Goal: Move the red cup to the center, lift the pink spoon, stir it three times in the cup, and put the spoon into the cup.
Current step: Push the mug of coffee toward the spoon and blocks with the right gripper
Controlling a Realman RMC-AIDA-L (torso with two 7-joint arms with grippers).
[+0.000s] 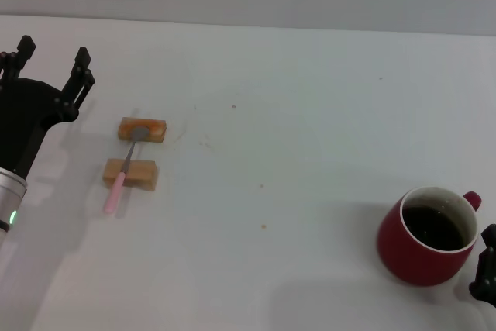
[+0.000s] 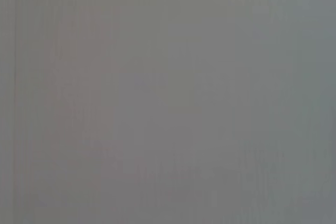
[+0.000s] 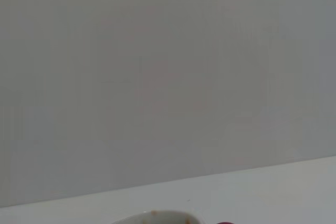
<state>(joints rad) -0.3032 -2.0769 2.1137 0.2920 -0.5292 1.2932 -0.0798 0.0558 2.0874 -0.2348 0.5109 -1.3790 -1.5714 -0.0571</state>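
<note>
The left arm reaches in from the near left edge of the head view, its black wrist angled up and away from the robot, and the left hand point(image 1: 51, 56) hangs over the counter point(image 1: 310, 114) with its two dark fingers spread wide and nothing between them. It sits beyond and to the left of the spoon, near it but not touching. A green light glows on the silver section of that arm low at the edge.

The right hand point(image 1: 487, 267) shows only as a black sliver at the bottom right corner, just beside the cup on its right; whether its fingers are apart or together cannot be told.

One red cup point(image 1: 426, 235) stands upright on the counter at the near right, its handle pointing up and right, its inside dark. In the right wrist view only a bit of its pale rim point(image 3: 157, 216) peeks in at the bottom edge.

One pink spoon point(image 1: 124, 168) lies across two orange-tan blocks point(image 1: 142, 129), its grey bowl on the farther block and its pink handle crossing the nearer one, its tip jutting past
</note>
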